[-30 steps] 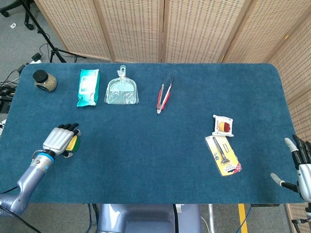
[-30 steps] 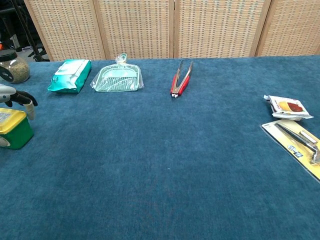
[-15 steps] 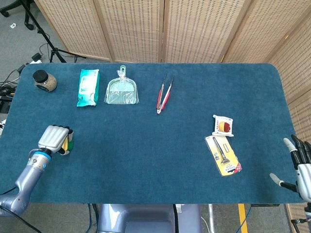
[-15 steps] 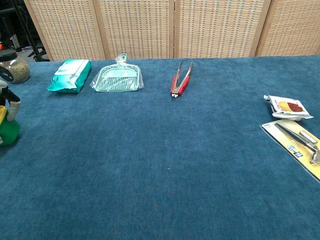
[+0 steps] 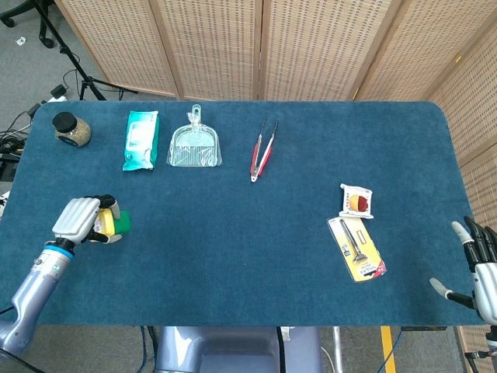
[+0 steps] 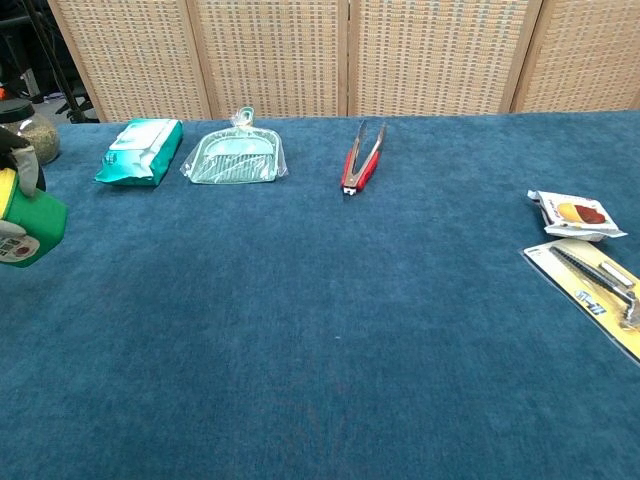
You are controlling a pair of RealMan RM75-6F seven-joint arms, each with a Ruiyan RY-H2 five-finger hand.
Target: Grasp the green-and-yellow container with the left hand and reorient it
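Head view, my left hand: my left hand [image 5: 78, 218] sits near the table's [image 5: 233, 256] near left corner, fingers wrapped over the green-and-yellow container [image 5: 111, 224], which pokes out on the side toward the table's middle.
Head view, container: green end points toward the centre, yellow shows under my fingers; I cannot tell whether it is clear of the cloth or resting on it.
Head view, my right hand: my right hand [image 5: 481, 260] hangs off the near right edge, fingers spread, holding nothing, well apart from the carded tool pack [image 5: 357, 249] and the small snack packet [image 5: 357, 200].
Head view, far row: jar [image 5: 71, 129], wipes pack [image 5: 140, 140], clear dustpan [image 5: 194, 145] and red tongs [image 5: 262, 148], all well away from my grasp.
Chest view, container: it shows at the left frame edge [image 6: 30, 226], tipped on its side with the green part toward the centre; a dark finger [image 6: 22, 146] of mine with a pale tip shows above it, and another pale fingertip lies across its side.
Progress: I judge the grasp made and the turning under way.
Left to do: finishing the turn, setting it down steadily and letting go.
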